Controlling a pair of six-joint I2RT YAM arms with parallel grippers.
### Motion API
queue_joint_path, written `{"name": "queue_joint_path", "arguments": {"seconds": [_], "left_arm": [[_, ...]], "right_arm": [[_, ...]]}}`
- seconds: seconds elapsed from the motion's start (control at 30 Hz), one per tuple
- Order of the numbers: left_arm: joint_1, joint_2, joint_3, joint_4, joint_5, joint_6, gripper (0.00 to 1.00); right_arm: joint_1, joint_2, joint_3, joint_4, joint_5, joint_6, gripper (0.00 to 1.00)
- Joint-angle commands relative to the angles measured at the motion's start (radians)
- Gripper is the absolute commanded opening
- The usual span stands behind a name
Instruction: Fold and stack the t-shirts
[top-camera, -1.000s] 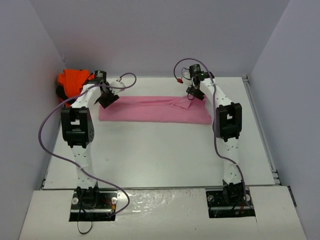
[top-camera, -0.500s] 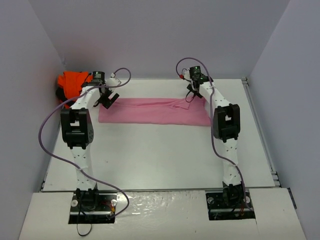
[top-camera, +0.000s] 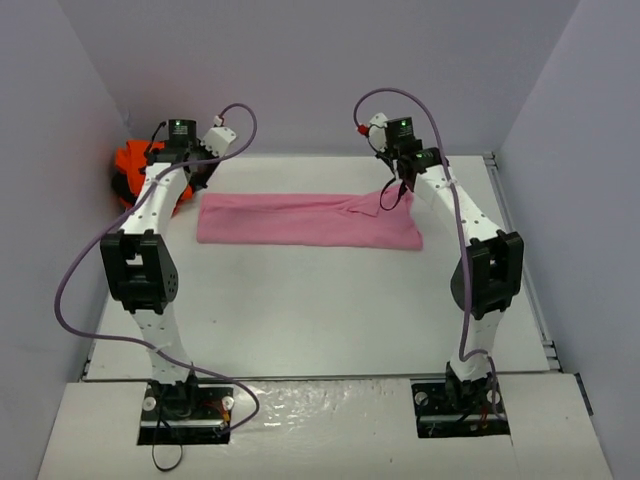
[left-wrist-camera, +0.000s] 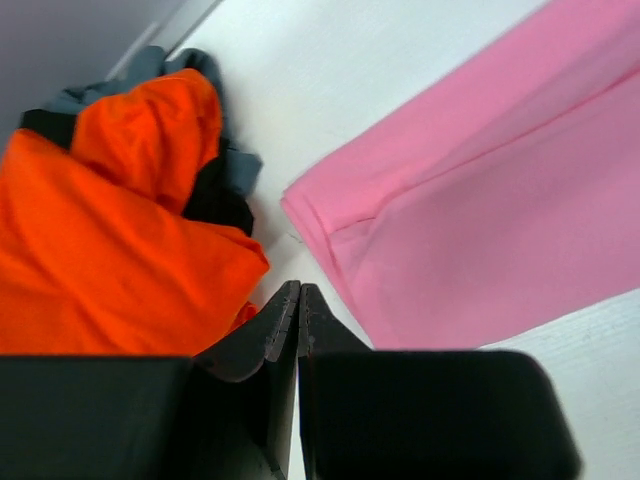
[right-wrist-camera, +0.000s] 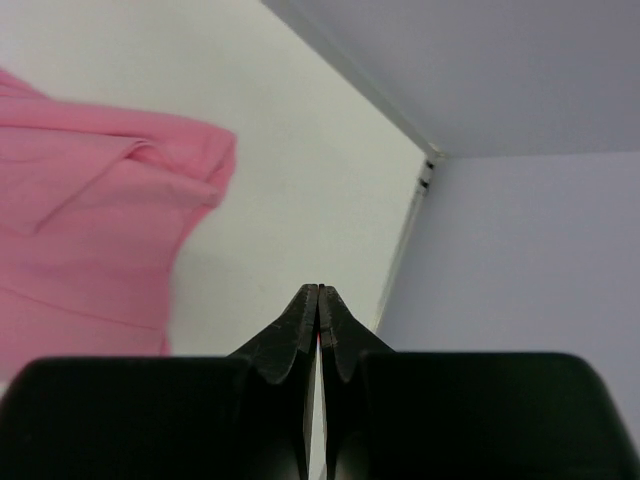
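At the far left corner of the table (top-camera: 300, 320) the orange t-shirt (left-wrist-camera: 110, 240) lay crumpled in a heap, with a dark t-shirt (left-wrist-camera: 218, 195) bunched under and behind it; neither looked folded, as far as I could judge. My left gripper (left-wrist-camera: 298, 290) hung above the gap between that heap and the pink t-shirt (top-camera: 300, 220), its jaws clenched tight on nothing. The pink t-shirt stretched across the far middle of the table as a long flat band, its layered edges showing at the left end; I took that for a lengthwise fold made, with the crosswise folds yet to do. My right gripper (right-wrist-camera: 318, 292) hovered near the band's right end, its tips over bare table, pinched closed and empty too. I reckoned the job was early: one shirt part-folded; two unfolded in the corner; no stack begun.
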Motion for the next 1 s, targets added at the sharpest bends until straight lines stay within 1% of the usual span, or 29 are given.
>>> {"name": "queue_joint_path", "arguments": {"seconds": [0.0,0.1,0.2,0.3,0.5,0.6,0.77,0.83,0.97], "left_arm": [[-0.039,0.032,0.053,-0.071,0.078,0.044,0.0],[-0.055,0.047,0.04,-0.052,0.091,0.038,0.0],[-0.068,0.088,0.07,-0.064,0.104,0.033,0.0],[-0.08,0.132,0.094,-0.088,0.107,0.047,0.0],[-0.089,0.221,0.154,-0.149,0.113,0.086,0.0],[-0.089,0.265,0.2,-0.186,0.108,0.092,0.0],[-0.09,0.323,0.266,-0.232,0.072,0.117,0.0],[-0.088,0.356,0.287,-0.252,0.067,0.131,0.0],[-0.089,0.38,0.318,-0.26,0.051,0.151,0.0]], "right_arm": [[0.04,0.06,-0.044,-0.066,-0.1,0.1,0.0],[0.059,0.093,-0.037,-0.074,-0.139,0.132,0.0],[0.062,0.134,-0.009,-0.085,-0.17,0.153,0.0],[0.06,0.184,0.015,-0.1,-0.176,0.159,0.0],[0.057,0.216,0.013,-0.112,-0.182,0.153,0.0],[0.06,0.241,0.021,-0.141,-0.212,0.16,0.0],[0.075,0.258,0.015,-0.213,-0.225,0.164,0.0],[0.076,0.25,0.007,-0.253,-0.251,0.168,0.0],[0.081,0.215,-0.025,-0.262,-0.274,0.158,0.0]]}}
